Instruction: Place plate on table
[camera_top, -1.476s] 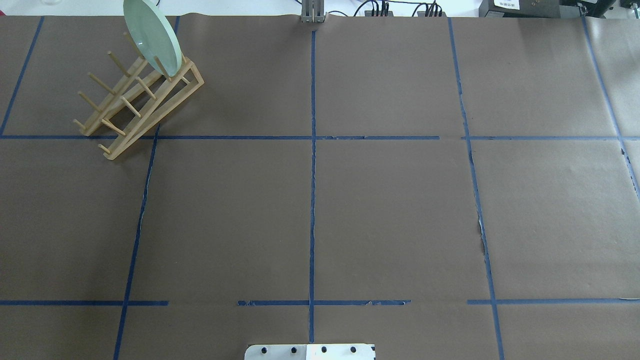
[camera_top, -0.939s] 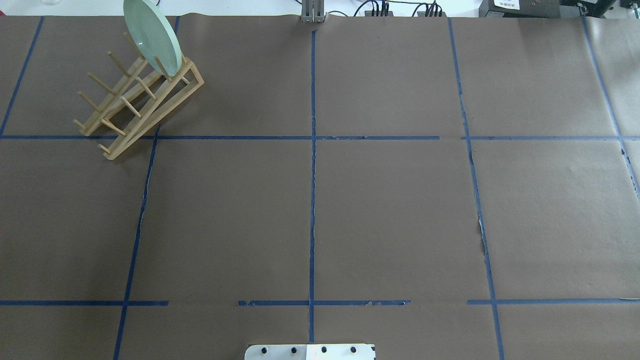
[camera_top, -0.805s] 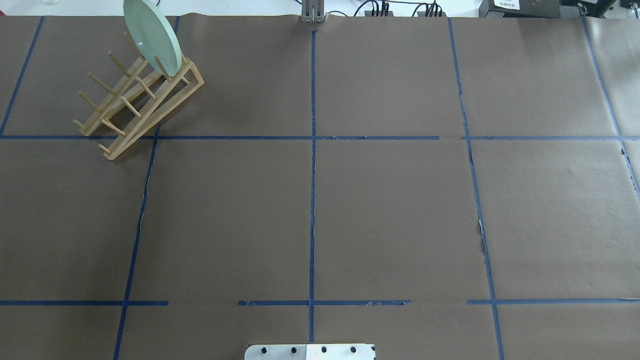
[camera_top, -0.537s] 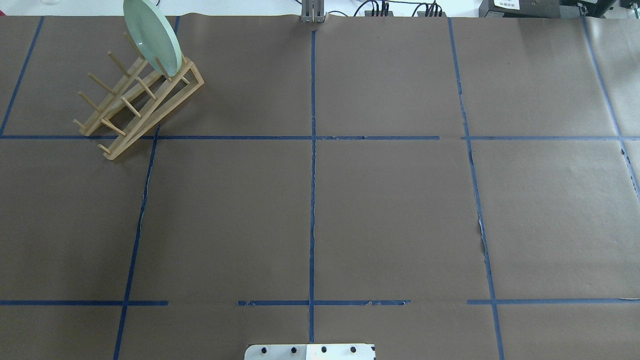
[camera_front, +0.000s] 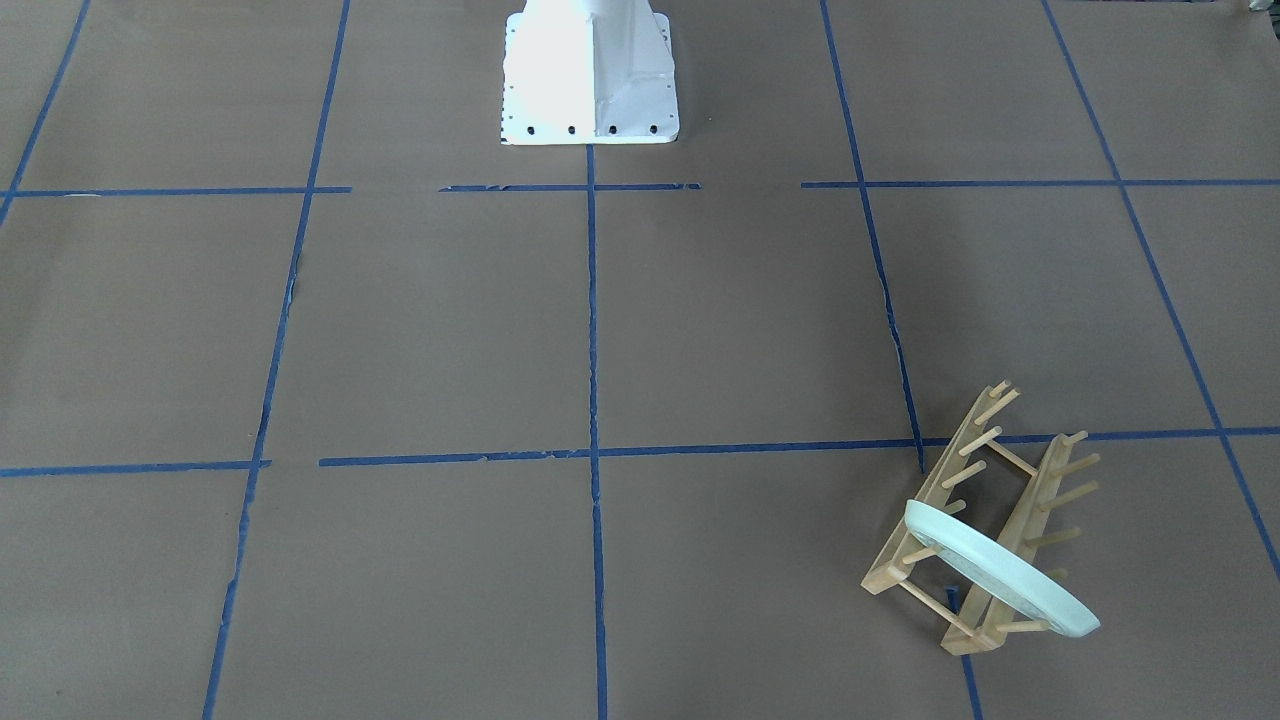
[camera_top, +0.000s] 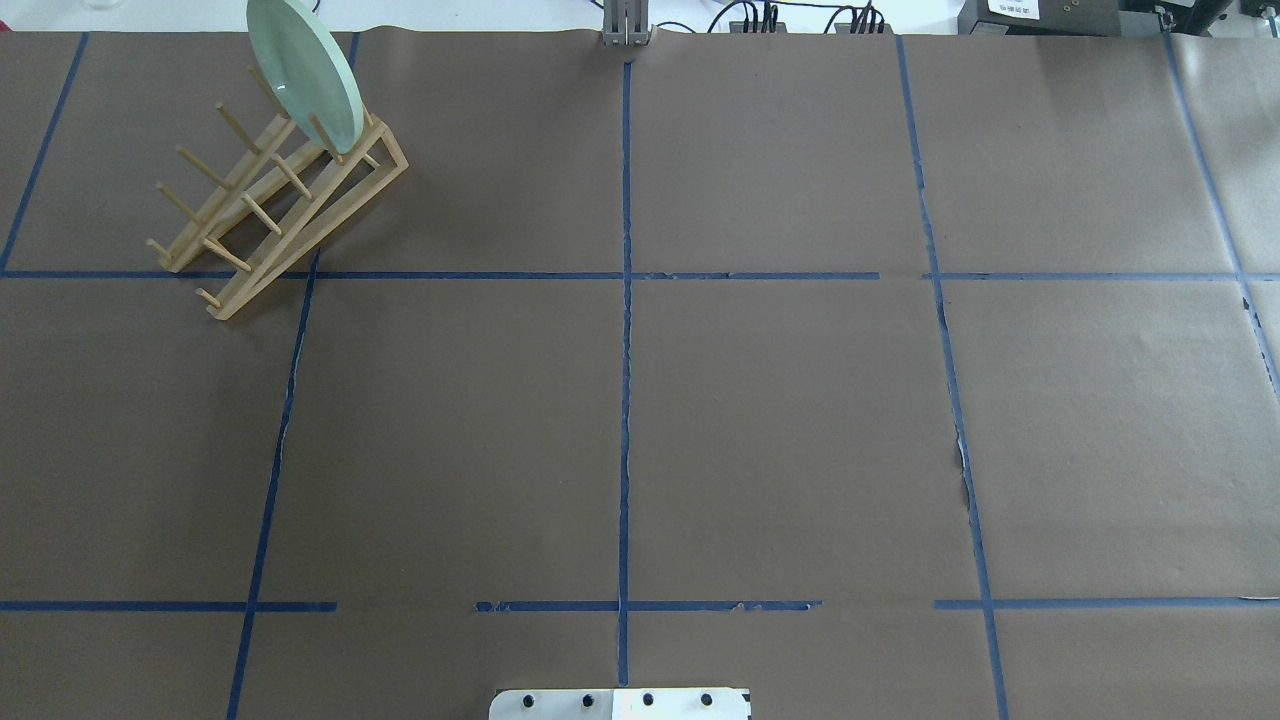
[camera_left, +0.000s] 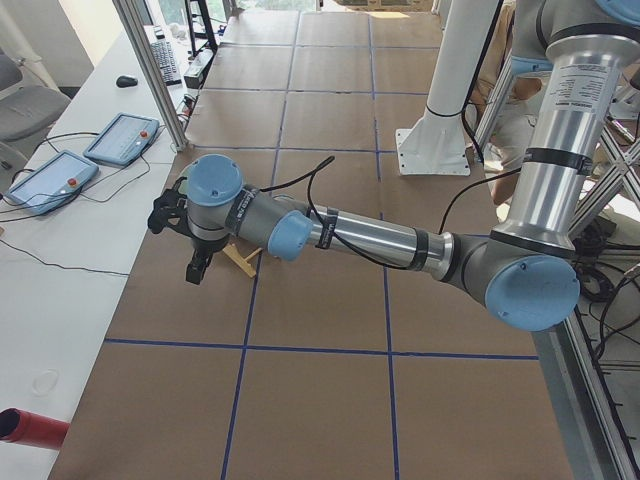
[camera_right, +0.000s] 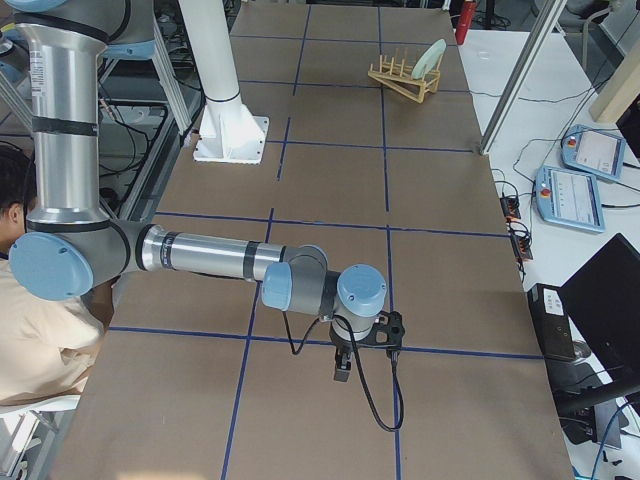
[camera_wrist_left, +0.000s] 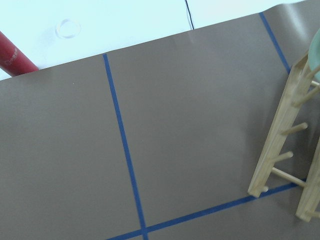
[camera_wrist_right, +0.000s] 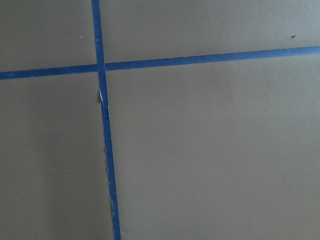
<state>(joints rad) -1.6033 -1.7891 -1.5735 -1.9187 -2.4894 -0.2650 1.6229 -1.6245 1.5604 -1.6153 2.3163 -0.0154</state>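
A table (camera_top: 800, 420) with a rack (camera_top: 270, 215), the plate (camera_top: 305, 75) standing in it
The plate leans on edge between the rack's end pegs; the left gripper (camera_left: 197, 270) hangs near the rack, the right gripper (camera_right: 342, 370) well apart from it; both grippers' fingers are open

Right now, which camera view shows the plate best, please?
Overhead exterior: the plate shows its face, standing in the rack. Front-facing shows it nearly edge-on; exterior right, tiny; left wrist, a sliver; elsewhere, unseen.

glossy mint plate (camera_top: 303, 75); pale wood rack (camera_top: 238, 295); matt brown paper table (camera_top: 780, 420)
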